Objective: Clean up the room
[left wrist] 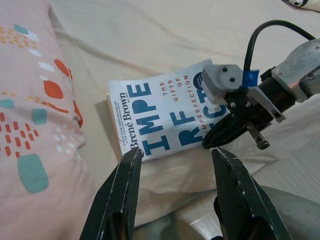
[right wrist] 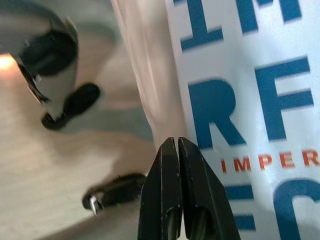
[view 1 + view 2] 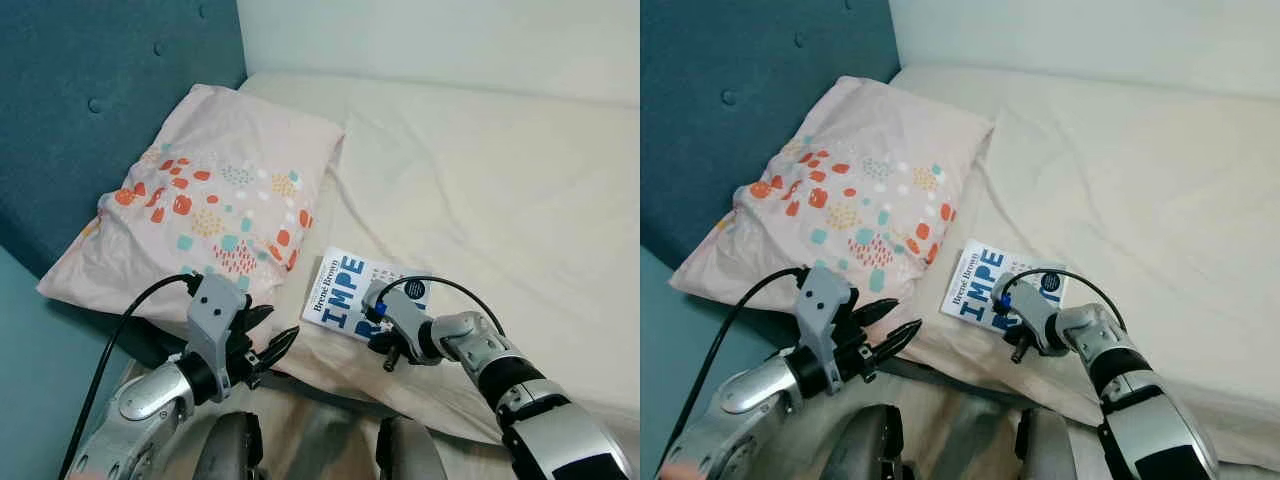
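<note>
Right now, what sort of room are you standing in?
Most likely a bedroom. I'm at a bed with a cream sheet, a patterned pink pillow leaning against a teal padded headboard, and a Brené Brown book lying on the sheet beside the pillow.

A wide bed [image 3: 520, 180] covered with a cream, slightly wrinkled sheet carries a pale pink pillow [image 3: 205, 205] printed with orange and teal spots, and a white paperback book with blue lettering [image 3: 352, 290] lying flat just beside the pillow's lower corner.
</note>
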Tool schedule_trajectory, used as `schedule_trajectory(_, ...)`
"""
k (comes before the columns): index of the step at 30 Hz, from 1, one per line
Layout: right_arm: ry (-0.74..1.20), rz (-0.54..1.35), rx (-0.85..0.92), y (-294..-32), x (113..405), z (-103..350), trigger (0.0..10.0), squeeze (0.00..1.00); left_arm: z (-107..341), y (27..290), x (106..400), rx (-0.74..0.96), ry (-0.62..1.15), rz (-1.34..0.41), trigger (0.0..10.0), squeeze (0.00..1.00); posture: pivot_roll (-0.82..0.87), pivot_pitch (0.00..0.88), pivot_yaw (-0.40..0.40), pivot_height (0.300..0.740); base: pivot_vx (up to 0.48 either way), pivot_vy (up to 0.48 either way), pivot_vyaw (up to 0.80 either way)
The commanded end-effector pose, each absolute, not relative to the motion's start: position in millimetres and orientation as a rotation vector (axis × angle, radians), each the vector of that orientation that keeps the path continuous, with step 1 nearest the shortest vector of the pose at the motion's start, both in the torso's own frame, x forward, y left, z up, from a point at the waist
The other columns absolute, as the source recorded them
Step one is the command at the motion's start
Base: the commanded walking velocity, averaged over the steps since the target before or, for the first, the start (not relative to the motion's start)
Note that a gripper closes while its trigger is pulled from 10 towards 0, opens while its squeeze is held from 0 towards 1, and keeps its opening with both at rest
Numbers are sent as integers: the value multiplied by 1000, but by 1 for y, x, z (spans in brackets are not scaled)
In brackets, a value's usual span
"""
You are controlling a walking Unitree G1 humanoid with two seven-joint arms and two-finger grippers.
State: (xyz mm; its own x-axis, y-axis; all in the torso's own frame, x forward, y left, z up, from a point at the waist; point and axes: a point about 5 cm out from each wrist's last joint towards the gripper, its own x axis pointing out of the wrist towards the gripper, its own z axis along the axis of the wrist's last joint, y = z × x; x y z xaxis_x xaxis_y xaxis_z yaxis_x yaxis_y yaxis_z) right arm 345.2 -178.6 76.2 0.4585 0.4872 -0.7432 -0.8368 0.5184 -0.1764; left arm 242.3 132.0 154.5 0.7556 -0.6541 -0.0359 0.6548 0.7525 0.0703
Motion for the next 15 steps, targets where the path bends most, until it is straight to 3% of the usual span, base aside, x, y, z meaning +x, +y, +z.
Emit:
schedule_trajectory(1, 731, 865, -602, -185, 340, 68, 0, 0, 151, 132, 242, 89, 21, -718, 10000, 0, 120, 193, -26, 606, 0, 0, 0)
schedule_trajectory(15, 736, 790, -698, -200, 343, 71, 0, 0, 152, 128, 246, 88, 10, -727, 10000, 0, 116, 180, -20, 606, 0, 0, 0)
